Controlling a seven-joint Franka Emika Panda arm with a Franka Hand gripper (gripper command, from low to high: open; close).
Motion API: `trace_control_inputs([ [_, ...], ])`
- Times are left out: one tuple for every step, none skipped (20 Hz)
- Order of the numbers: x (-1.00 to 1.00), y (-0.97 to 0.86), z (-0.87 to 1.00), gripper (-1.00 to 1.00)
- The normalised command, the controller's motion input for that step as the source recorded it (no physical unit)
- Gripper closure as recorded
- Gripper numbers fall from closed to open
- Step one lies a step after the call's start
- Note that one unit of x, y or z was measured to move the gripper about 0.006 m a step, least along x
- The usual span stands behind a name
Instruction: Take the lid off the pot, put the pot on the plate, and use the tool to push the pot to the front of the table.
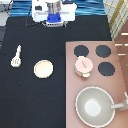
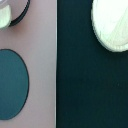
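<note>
We see the gripper far from the tool, its opening unclear, while the lid sits on the pot well beyond the plate; likely light, stiff, graspable by its knob.

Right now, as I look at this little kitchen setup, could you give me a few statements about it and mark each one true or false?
1. The lid sits on the pot. True.
2. The pot stands on the plate. False: it stands on the stove counter; the plate is apart on the black table.
3. The gripper holds the tool. False: it hangs at the exterior view's top, far from the tool.
4. The tool lies on the plate's left in the exterior view. True.
</note>
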Motion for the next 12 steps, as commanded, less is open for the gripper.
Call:
trace_control_inputs([
  [0.0,0.1,0.0,-1.0],
  [0.11,0.09,0.11,-1.0],
  [0.35,0.11,0.33,-1.0],
  [0.59,0.17,0.51,-1.0],
  [0.67,0.22,0.63,-1.0],
  [0.65,0.31,0.73,-1.0],
  [0.66,0.38,0.77,-1.0],
  [0.72,0.47,0.75,-1.0],
  [0.74,0.48,0.74,-1.0],
  [0.75,0.49,0.75,-1.0],
  [0.8,0.51,0.75,-1.0],
  [0.81,0.52,0.76,-1.0],
])
